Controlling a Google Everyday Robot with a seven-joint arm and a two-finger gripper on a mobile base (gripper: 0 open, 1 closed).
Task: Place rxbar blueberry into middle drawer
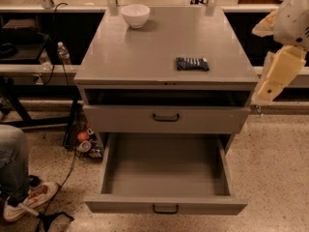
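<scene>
While bar [192, 64] lies untouched on table [145, 52], pincer [277, 76] hangs right of it, fully open; approach step, judged. Next: grasp bar, lower into open drawer [164, 166].

Speckled beige floor [280, 168], grey cabinet [145, 52], dark workbench [29, 37] behind left, water bottle [62, 53] beside it

Grey tabletop [145, 52] of a drawer cabinet, white bowl [135, 15] set at its far edge left of centre, rxbar blueberry [192, 64] laid flat toward the near right, well apart from the bowl, gripper [277, 76] held beyond the right edge.
</scene>
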